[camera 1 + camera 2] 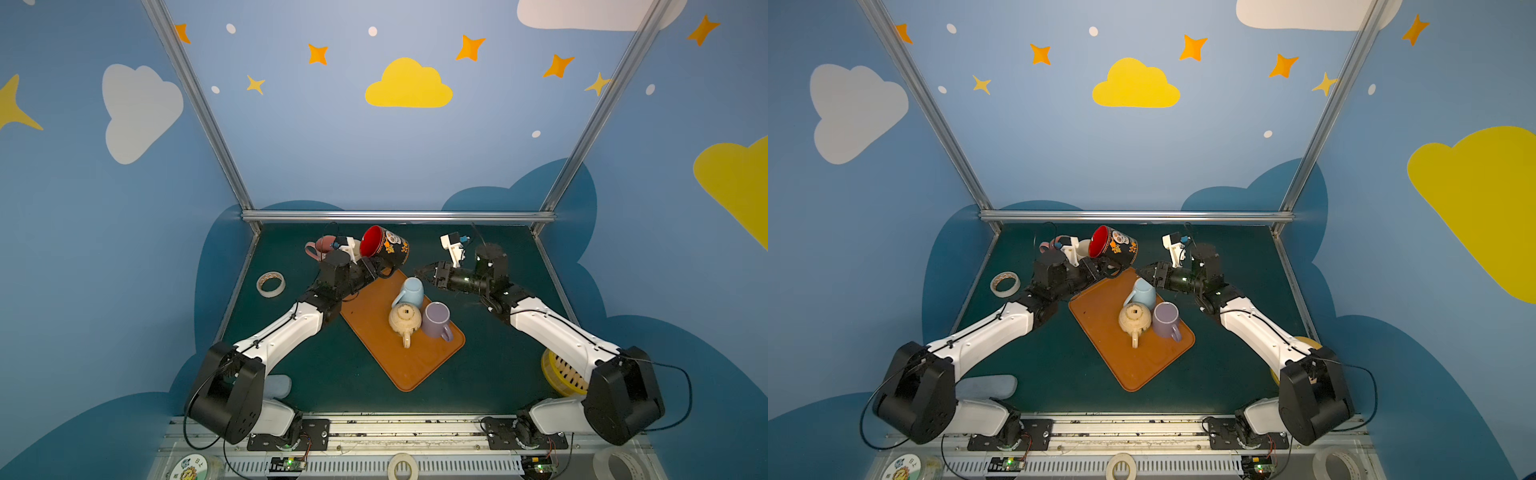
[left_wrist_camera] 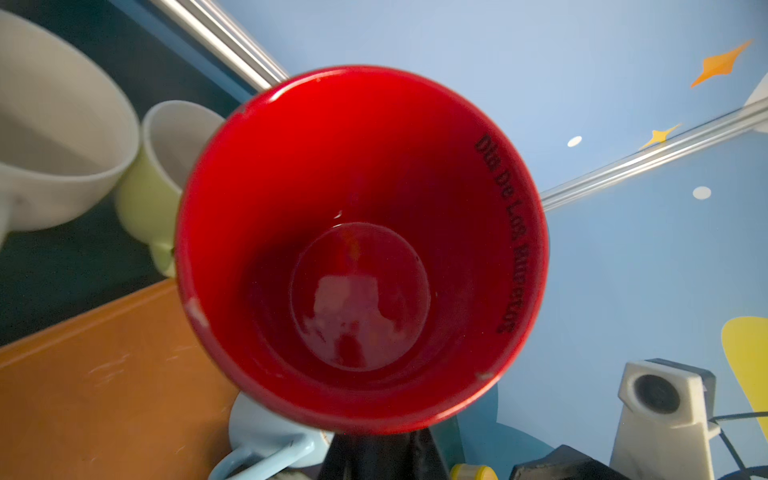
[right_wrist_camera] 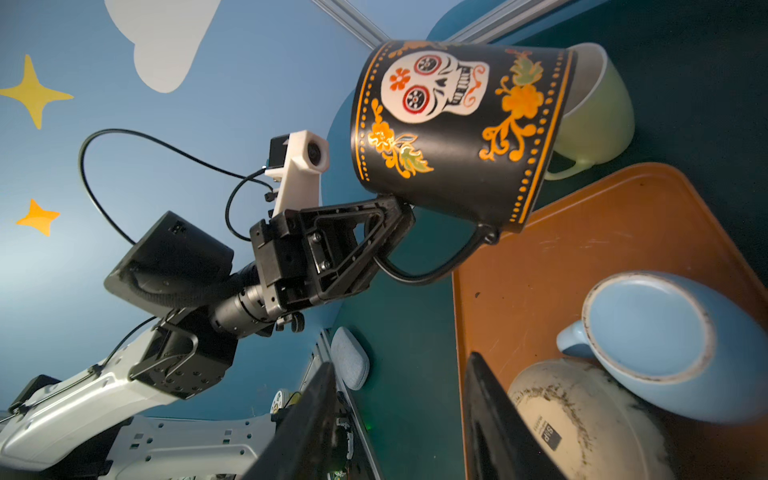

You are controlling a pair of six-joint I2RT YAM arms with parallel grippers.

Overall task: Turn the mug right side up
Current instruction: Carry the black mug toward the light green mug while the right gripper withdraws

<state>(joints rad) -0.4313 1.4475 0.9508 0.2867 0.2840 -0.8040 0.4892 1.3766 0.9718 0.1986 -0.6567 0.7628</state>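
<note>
The mug (image 1: 386,247) (image 1: 1115,246) is black with a painted skull and a red inside. It hangs in the air over the far end of the orange tray (image 1: 415,365), lying on its side with its mouth toward the left. My left gripper (image 1: 376,266) (image 1: 1102,266) (image 3: 399,208) is shut on it where the handle meets the wall near the rim. The left wrist view looks straight into the red inside of the mug (image 2: 361,249). My right gripper (image 1: 419,272) (image 1: 1140,270) (image 3: 399,365) hovers to the mug's right, open and empty, with the skull side of the mug (image 3: 457,124) in front of it.
On the tray stand an upside-down light blue mug (image 1: 411,291), an upside-down cream mug (image 1: 405,320) and an upright purple mug (image 1: 436,318). A pink mug (image 1: 320,245), a pale green cup (image 3: 598,116) and a white mug (image 2: 54,137) sit at the back. A tape roll (image 1: 271,284) lies on the left.
</note>
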